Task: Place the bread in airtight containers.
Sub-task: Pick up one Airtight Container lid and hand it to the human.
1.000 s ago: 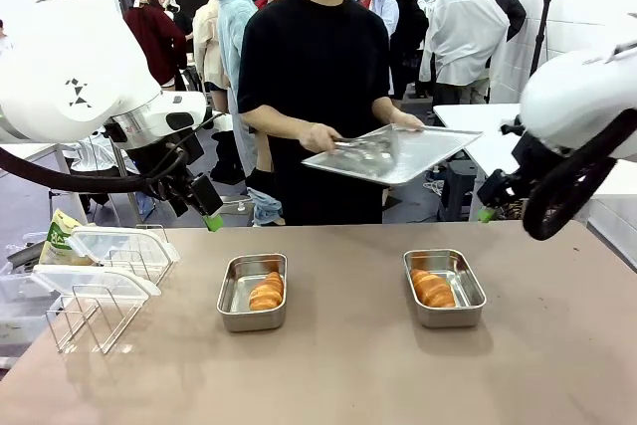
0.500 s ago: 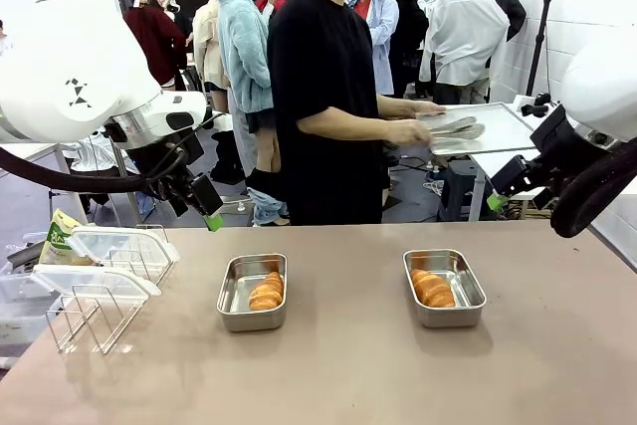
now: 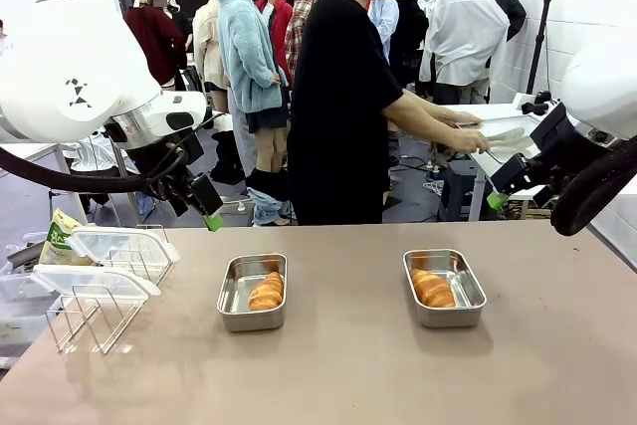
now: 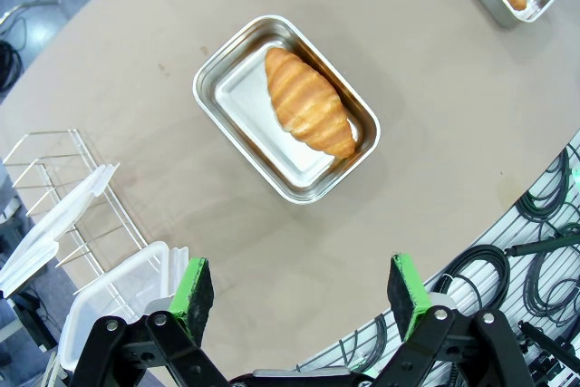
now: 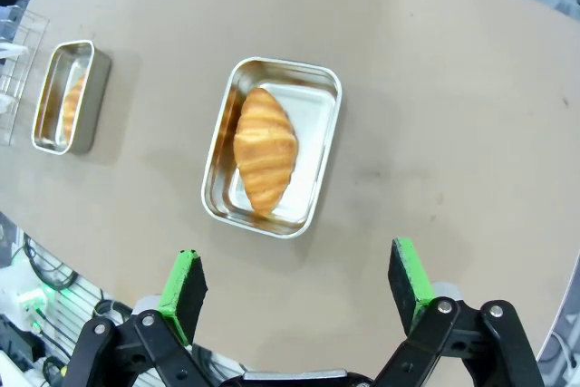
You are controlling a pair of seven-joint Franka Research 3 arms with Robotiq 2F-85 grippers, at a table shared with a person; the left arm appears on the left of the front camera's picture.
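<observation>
Two steel tins stand on the brown table, each holding one golden croissant roll. The left tin (image 3: 251, 322) holds a roll (image 3: 266, 291); the right tin (image 3: 450, 318) holds another roll (image 3: 432, 289). My left gripper (image 3: 211, 218) hangs open above and behind the left tin, which lies ahead of its fingers in the wrist view (image 4: 210, 88) with its roll (image 4: 309, 102). My right gripper (image 3: 495, 198) is open too, high behind the right tin (image 5: 317, 142) and its roll (image 5: 264, 147). Both clear lids (image 3: 119, 243) rest on the wire rack.
The wire rack (image 3: 95, 316) with the lids stands at the table's left edge. A person stands behind the far edge, turned right, with a hand (image 3: 468, 138) at a flat metal tray (image 3: 510, 132) on a back table. The table's front half is bare.
The person has turned to the right and carried the flat tray and tongs away from over the table. My right gripper has shifted slightly right. The tins and rolls have not moved.
</observation>
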